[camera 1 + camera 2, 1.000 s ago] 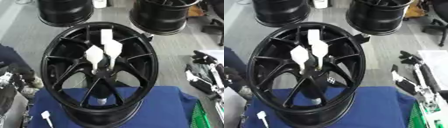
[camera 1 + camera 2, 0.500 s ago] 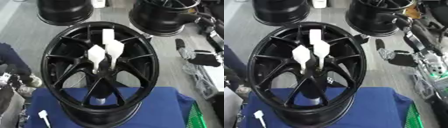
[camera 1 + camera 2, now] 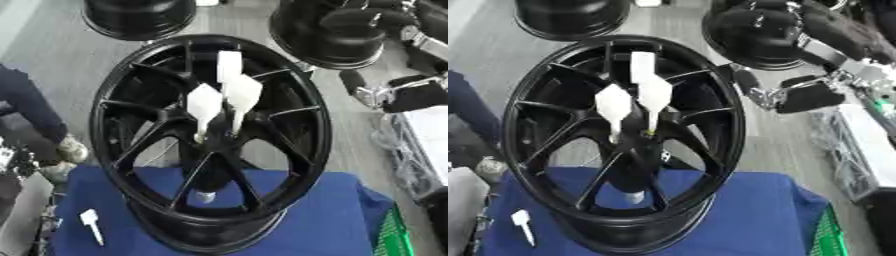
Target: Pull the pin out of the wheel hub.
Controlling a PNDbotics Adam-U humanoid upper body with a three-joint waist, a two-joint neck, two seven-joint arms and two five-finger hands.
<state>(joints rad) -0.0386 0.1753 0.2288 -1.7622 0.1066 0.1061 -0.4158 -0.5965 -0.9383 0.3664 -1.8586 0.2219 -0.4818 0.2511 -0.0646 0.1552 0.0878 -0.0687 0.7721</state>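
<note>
Wheel hub (image 3: 210, 145) upright on blue cloth (image 3: 332, 220), face to camera, so pins reachable. White pins (image 3: 229, 97) stuck in centre. Right hand (image 3: 798, 95) nearing from right, apart from rim; fingers: can't tell. One pin (image 3: 90, 225) loose on cloth.

Right hand (image 3: 798, 95): blurred, finger state unreadable; arm cut by the upper right edge.
Wheel hub (image 3: 210, 145): lower rim just above the bottom edge.
White pins (image 3: 204, 107): tips hidden in the hub centre; seating unclear.
Far wheels (image 3: 140, 17): cropped at top.
Green crate (image 3: 392, 235): cut at corner.
Person's leg (image 3: 26, 102): cut off left.
</note>
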